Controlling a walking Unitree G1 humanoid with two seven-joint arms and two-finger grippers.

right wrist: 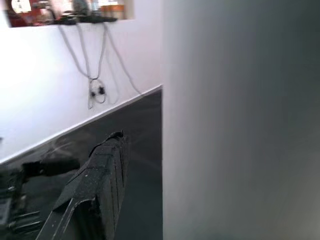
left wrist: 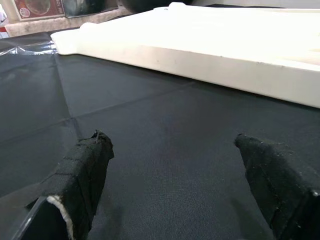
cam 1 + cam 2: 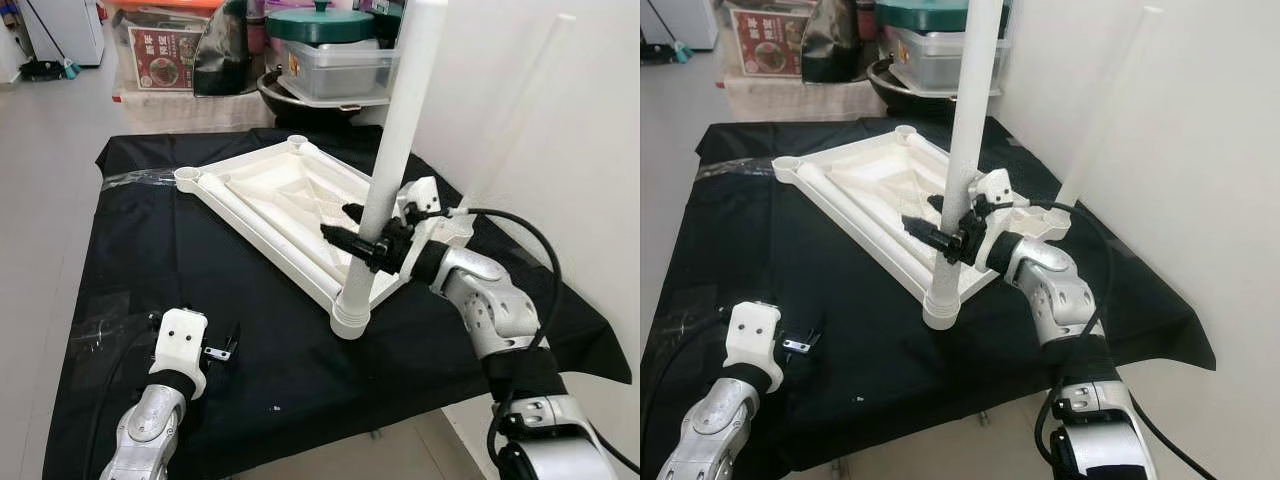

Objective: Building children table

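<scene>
A white plastic children's tabletop [image 3: 290, 205] lies upside down on a black cloth [image 3: 150, 260] that covers a work surface, sitting across the middle of the head views with round leg sockets at its corners. At the corner nearest the camera, just right of centre, a long white plastic table leg [image 3: 395, 150] stands upright in its socket and rises out of the top of the frame.

The right gripper [image 3: 352, 233] reaches in from the right side of the frame and holds its open fingers around that leg low down, a little above the socket, one black finger on each side of the tube. In the right wrist view the leg [image 1: 240, 120] takes up the right half as a pale grey column, with one black finger [image 1: 95, 190] lying clear of its left edge.

The left gripper [image 3: 222, 345] sits low at the lower left of the frame, close over the black cloth and well apart from the tabletop. Its wrist view shows the two padded black fingers [image 2: 85, 175] spread wide with nothing between them, and the tabletop's white edge [image 2: 200, 55] across the upper part.

A second white tube [image 3: 515, 115] stands in the tabletop's right corner socket, in front of the white wall at upper right. Storage boxes and a green-lidded pot [image 3: 320, 22] stand along the top edge.
</scene>
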